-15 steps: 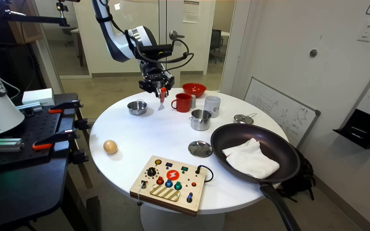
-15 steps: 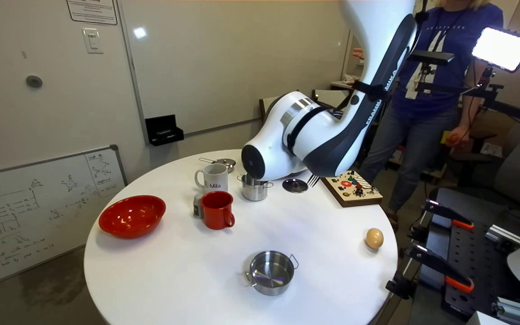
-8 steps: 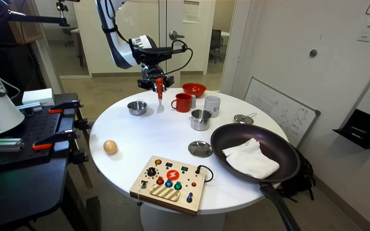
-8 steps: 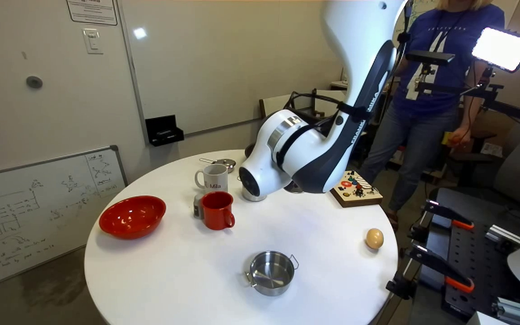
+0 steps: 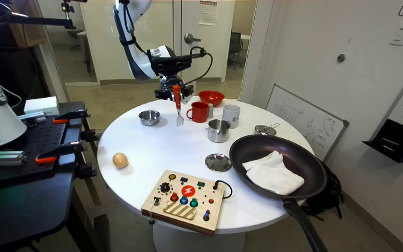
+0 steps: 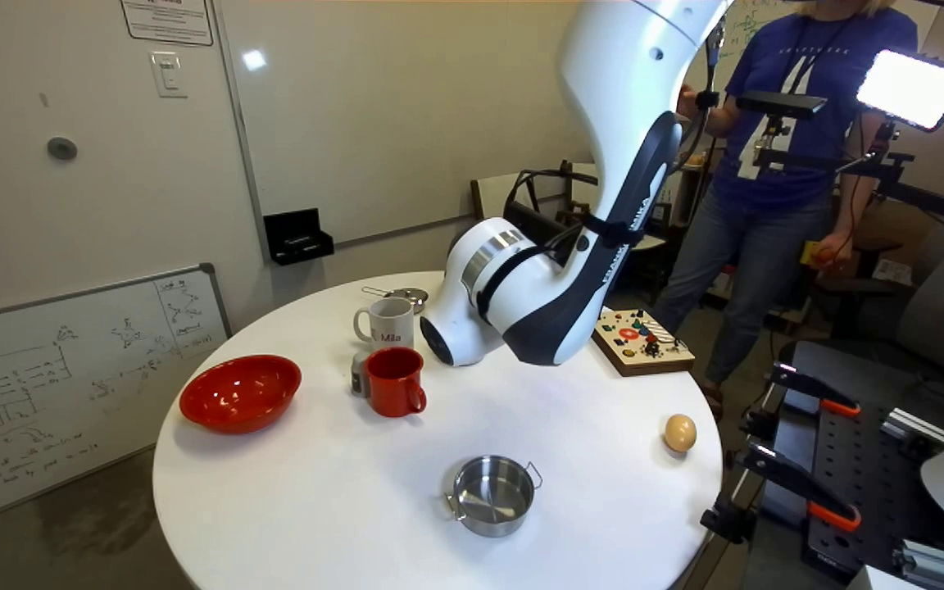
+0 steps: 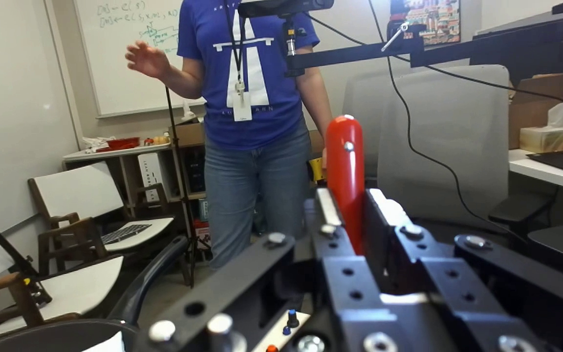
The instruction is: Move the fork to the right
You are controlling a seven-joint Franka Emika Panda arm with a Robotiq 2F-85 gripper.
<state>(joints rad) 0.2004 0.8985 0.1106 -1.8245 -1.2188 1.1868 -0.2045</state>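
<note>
One fork (image 5: 178,105) in the tool (image 7: 352,215)

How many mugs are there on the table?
2: a red mug, beside the small gray container, and a white mug, near the metal pot. I see no others.

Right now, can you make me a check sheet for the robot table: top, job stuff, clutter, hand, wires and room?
Surface: table, round and white.
Job's things: fork, handle up, prongs down; touching the table or not, can't tell.
Clutter: egg, bowl, red mug, white mug, wide pot, tall pot, lid, box, pan with cloth inside.
Hand: closed on the fork's handle.
Cables: arm cable, looping out; box cable, curling past the box's edge.
Surroundings: person standing nearby; leaning whiteboard.
</note>
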